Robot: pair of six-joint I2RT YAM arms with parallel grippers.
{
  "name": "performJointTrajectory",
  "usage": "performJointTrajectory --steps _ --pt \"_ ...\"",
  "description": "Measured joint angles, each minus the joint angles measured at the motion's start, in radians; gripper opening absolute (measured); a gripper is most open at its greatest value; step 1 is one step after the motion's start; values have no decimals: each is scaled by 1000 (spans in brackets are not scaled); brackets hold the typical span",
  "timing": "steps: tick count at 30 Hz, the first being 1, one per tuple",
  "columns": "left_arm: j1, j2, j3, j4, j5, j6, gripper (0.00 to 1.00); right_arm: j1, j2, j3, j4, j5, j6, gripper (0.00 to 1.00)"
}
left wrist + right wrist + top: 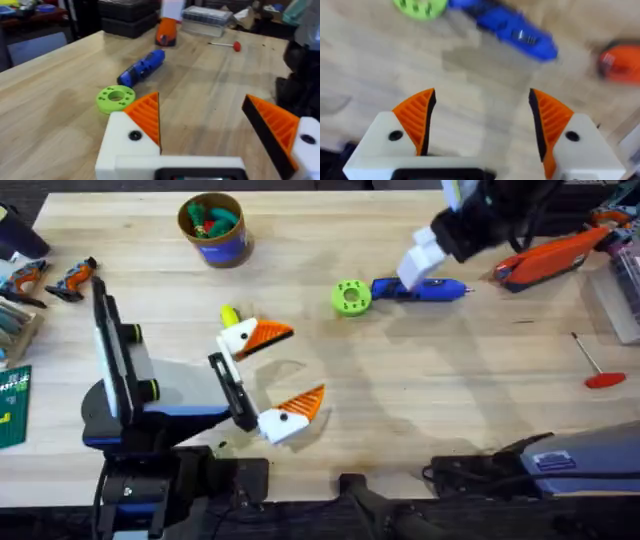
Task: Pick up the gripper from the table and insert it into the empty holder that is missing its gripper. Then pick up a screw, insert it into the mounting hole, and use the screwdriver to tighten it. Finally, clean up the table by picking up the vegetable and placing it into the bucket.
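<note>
The blue screwdriver (420, 288) lies toward the table's back, just right of centre, next to a lime-green disc (350, 297). My right gripper (420, 265) hovers high above the table, open and holding nothing (481, 100), with an orange tip on each finger. My left gripper (300, 365) rests open near the table's middle, also with two orange tips and nothing between them (200, 107). The yellow-green vegetable (230, 314) lies right behind its farther finger. The bucket (222, 250) stands at the back left with toy pieces inside. The loose gripper, the empty holder and the screw are out of view.
An orange tool (550, 260) lies at the far right, and a thin rod with a red handle (598, 365) sits nearer the right edge. Small clutter lines the left edge (60, 280). The lime-green disc lies between the two grippers (450, 380).
</note>
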Motion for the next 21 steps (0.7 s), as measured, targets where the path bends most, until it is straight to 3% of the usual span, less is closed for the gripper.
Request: performJointTrajectory --steps 7,16,21 --pt "0 0 -2 78 -123 -67 985 0 -34 0 -67 0 123 992" --pt "0 0 53 66 -308 -130 985 0 -316 0 -4 0 216 990" --pt "0 40 122 33 -349 -135 985 0 -464 -72 53 0 265 991"
